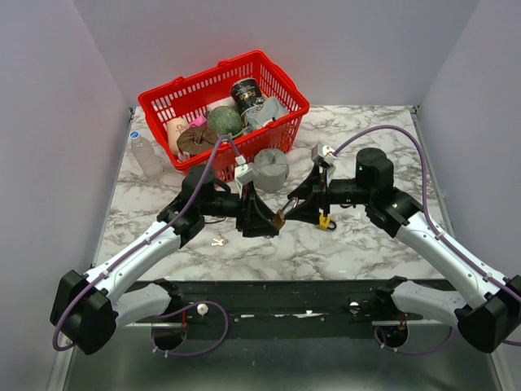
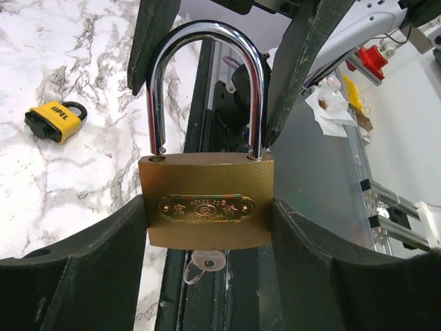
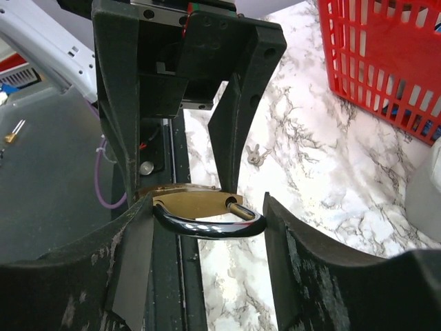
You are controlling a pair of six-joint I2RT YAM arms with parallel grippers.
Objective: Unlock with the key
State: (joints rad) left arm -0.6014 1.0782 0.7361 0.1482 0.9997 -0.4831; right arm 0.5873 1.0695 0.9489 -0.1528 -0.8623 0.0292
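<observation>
While the left gripper (image 2: 207,227) is squeezing the gold metal padlock (image 2: 207,183), its shiny loop (image 2: 207,29) is poking into the right gripper (image 3: 207,217); pinching or not, I cannot tell.

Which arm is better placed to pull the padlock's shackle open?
Right, probably. The right gripper brackets the shackle on both sides, whereas the left gripper is shut on the brass padlock body and has to hold it steady.
</observation>
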